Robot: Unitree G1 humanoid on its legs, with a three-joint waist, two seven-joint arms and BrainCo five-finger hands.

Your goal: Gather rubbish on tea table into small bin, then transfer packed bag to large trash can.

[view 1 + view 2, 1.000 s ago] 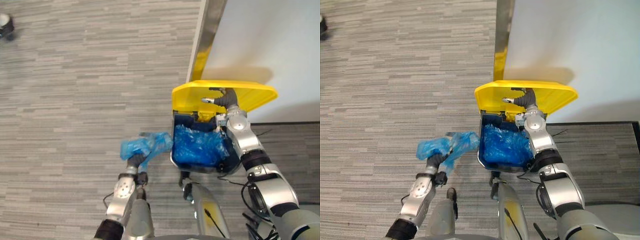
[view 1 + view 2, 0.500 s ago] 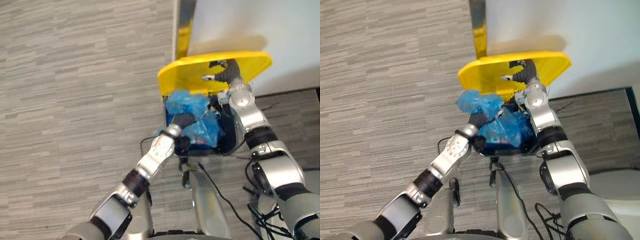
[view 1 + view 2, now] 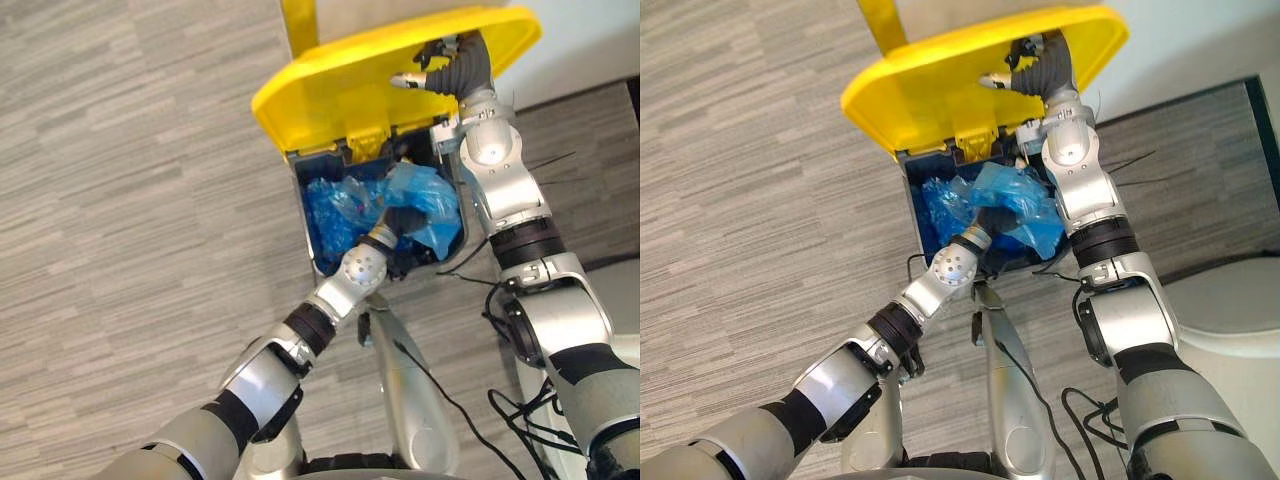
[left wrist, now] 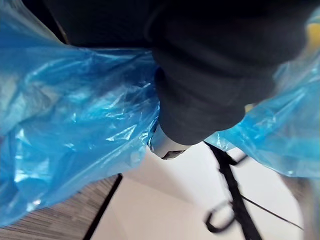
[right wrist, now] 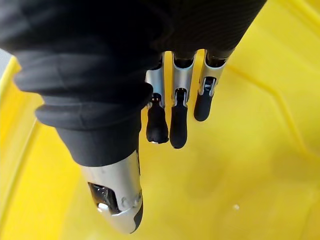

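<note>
The large trash can point(image 3: 308, 245) stands with its yellow lid point(image 3: 330, 85) swung up and a blue liner point(image 3: 335, 212) inside. My right hand point(image 3: 458, 68) rests open against the lid's underside, its straight fingers point(image 5: 172, 117) lying on the yellow plastic. The packed blue bag point(image 3: 425, 192) hangs over the right part of the can's opening. My left hand point(image 3: 402, 222) is shut on the bag just below its bulge. In the left wrist view, blue plastic point(image 4: 75, 125) wraps round the hand's dark cover.
Grey striped carpet point(image 3: 130, 200) spreads to the left of the can. A yellow and silver post point(image 3: 298, 18) rises behind the lid, with a pale wall point(image 3: 590, 45) at the right. A white rounded object point(image 3: 1240, 310) sits at the right edge.
My left hand has carried the blue bag from the floor left of the can to over its opening. The right hand stays on the raised lid. The camera has shifted.
</note>
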